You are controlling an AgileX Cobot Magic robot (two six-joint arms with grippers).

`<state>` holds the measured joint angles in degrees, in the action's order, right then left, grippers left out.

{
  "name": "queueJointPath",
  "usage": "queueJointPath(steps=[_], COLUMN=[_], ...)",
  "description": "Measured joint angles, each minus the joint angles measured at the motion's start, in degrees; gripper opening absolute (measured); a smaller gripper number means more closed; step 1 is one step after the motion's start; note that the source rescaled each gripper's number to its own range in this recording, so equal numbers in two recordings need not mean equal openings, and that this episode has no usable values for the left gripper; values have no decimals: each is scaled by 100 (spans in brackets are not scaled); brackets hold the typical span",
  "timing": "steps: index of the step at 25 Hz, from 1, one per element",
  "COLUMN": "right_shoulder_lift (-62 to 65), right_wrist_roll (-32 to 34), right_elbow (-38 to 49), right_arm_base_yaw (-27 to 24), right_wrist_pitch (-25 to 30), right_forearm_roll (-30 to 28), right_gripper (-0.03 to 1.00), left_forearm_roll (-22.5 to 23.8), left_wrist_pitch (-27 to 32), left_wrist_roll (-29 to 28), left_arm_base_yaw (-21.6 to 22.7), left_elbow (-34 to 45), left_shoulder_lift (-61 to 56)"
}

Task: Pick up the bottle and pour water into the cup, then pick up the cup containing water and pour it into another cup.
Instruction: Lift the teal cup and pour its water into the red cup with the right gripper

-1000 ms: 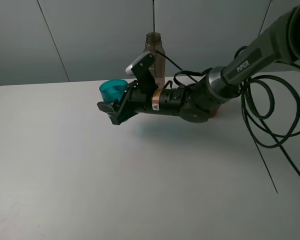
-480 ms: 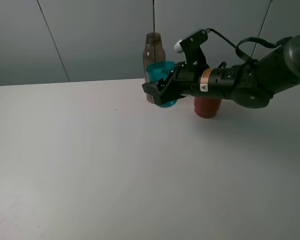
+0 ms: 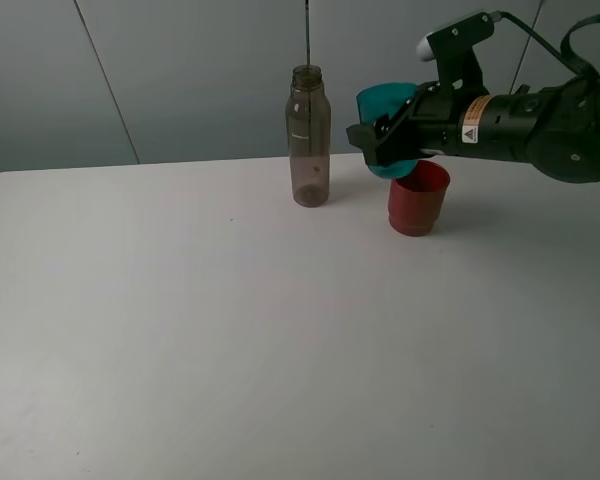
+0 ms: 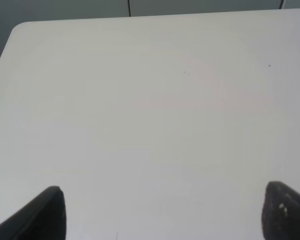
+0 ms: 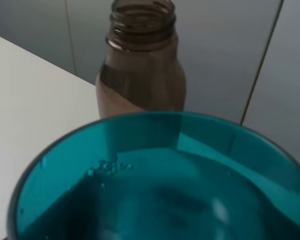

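Observation:
My right gripper (image 3: 382, 140) is shut on the cup (image 3: 386, 98), a teal tumbler held in the air just above the left rim of another cup (image 3: 418, 200), the red one standing on the table. In the right wrist view the cup (image 5: 155, 180) fills the frame and has water in it. The bottle (image 3: 308, 140) stands upright and capless to the left of both cups, and the bottle (image 5: 142, 65) also shows behind the teal rim. My left gripper (image 4: 162, 205) is open over bare table, with only its dark fingertips (image 4: 47, 212) showing.
The white table (image 3: 230, 330) stretches wide toward the front and left. A grey panelled wall rises right behind the bottle, with a thin dark rod (image 3: 306, 30) above it. The right arm's black cables (image 3: 580, 30) hang at the far right.
The right arm has carried the teal cup from left of the bottle, rightward and upward past it, to just above the red cup. Bottle and red cup stayed put.

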<state>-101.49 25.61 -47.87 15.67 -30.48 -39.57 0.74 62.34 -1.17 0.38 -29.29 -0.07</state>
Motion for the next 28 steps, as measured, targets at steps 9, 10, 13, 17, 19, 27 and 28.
queueJointPath(steps=[9, 10, 13, 17, 19, 27, 28], right_shoulder_lift=[381, 421, 434, 434, 434, 434, 434], right_wrist_roll=[0, 0, -18, -332, -626, -1401, -1442], right_elbow=[430, 454, 480, 480, 480, 480, 480], right_arm_base_yaw=[-621, -711, -888, -988, -988, -988, -988], right_wrist_pitch=[128, 161, 384, 782, 960, 1255, 1268], right_forearm_roll=[-108, -173, -274, -295, -295, -79, -23], right_gripper=[3, 3, 3, 3, 3, 3, 3], left_forearm_roll=[0, 0, 0, 0, 0, 0, 0], left_wrist_pitch=[0, 0, 0, 0, 0, 0, 0], left_wrist_roll=[0, 0, 23, 23, 23, 23, 23], left_arm_base_yaw=[0, 0, 0, 0, 0, 0, 0], left_elbow=[0, 0, 0, 0, 0, 0, 0], left_shoulder_lift=[0, 0, 0, 0, 0, 0, 0])
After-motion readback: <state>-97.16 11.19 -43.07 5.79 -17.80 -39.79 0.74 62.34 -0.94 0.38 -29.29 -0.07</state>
